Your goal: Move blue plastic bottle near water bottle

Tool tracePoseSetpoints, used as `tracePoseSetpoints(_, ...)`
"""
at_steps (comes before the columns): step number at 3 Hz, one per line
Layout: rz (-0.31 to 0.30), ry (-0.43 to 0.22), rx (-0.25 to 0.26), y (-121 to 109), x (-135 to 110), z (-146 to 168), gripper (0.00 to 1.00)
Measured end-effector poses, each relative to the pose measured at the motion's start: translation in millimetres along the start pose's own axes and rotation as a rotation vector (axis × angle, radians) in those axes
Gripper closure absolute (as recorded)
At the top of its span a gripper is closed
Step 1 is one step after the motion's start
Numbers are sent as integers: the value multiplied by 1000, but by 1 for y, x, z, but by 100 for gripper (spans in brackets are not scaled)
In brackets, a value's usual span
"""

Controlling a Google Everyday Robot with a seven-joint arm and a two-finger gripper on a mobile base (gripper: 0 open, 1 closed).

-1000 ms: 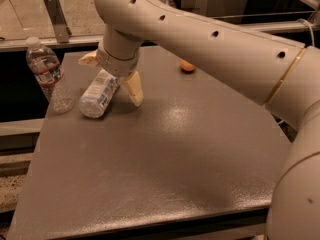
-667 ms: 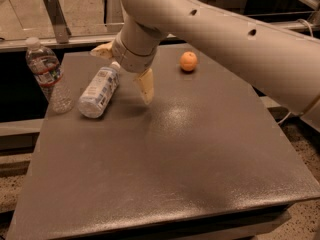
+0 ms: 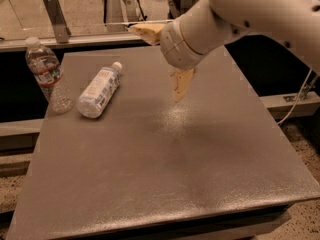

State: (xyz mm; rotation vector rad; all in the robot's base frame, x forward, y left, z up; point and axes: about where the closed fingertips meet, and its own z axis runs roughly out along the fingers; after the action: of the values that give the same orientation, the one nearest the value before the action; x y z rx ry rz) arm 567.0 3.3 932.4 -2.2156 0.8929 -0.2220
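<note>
The blue plastic bottle (image 3: pixel 99 90) lies on its side on the grey table (image 3: pixel 165 154) at the left, white cap pointing to the back right. The water bottle (image 3: pixel 47 74) stands upright just left of it, at the table's left edge, almost touching its base. My gripper (image 3: pixel 165 56) hangs above the table's middle back, to the right of both bottles and well apart from them. It is open and empty, with one tan finger (image 3: pixel 181 84) pointing down and the other (image 3: pixel 147 30) up at the back.
A metal rail with an upright post (image 3: pixel 54 16) runs behind the table. A lower ledge (image 3: pixel 290 101) lies to the right with a cable (image 3: pixel 300 96) hanging by it. My white arm (image 3: pixel 260 14) crosses the upper right.
My gripper has risen and moved right, away from the blue plastic bottle. The bottle stays lying beside the water bottle. The orange object at the back is no longer visible.
</note>
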Motion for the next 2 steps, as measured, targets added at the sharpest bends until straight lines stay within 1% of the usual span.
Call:
tracePoseSetpoints(1,123,15,74,37,25,-49,0)
tracePoseSetpoints(2,253,19,150,84,55,-89,0)
